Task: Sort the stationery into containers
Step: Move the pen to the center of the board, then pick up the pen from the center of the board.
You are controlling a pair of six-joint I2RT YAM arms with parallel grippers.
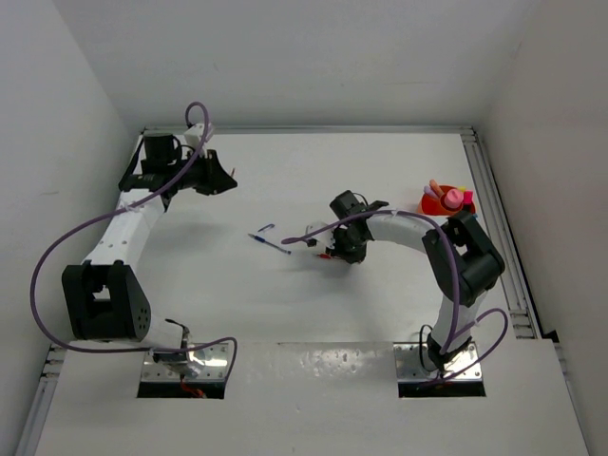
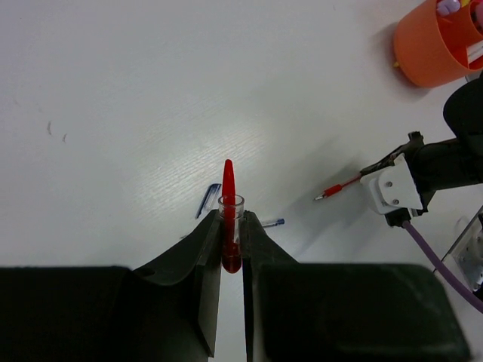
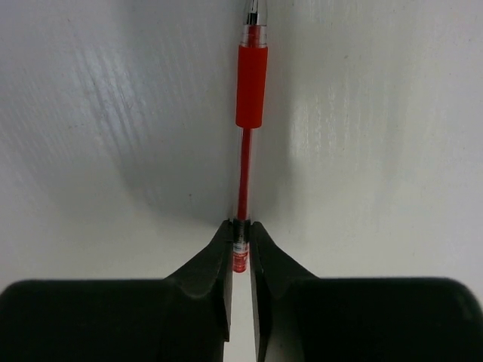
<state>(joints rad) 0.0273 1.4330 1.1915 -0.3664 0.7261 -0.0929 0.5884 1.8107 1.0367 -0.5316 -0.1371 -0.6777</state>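
The red pen, pinched endwise by the right fingers (red cap held by the left fingers), is best lifted slowly, level.

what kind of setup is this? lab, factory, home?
Probably a lab test cell: a white table boxed in by white walls, left arm and right arm bolted at its near edge, an aluminium rail along the side.
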